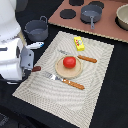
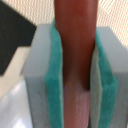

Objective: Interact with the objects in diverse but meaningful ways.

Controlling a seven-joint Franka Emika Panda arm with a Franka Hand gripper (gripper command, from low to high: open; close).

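In the wrist view my gripper is shut on the brown sausage stick, which sits between the two green pads. In the exterior view the gripper hangs at the left edge of the striped mat, and only the sausage stick's end shows. The red tomato rests on the tan plate. Further back on the mat lies the yellow block. The white-and-blue fish lies beside the dark grey pot, behind the gripper.
The striped mat covers the dark table. An orange-handled utensil lies in front of the plate and another lies to its right. A toy stove at the back carries a pan and a bowl.
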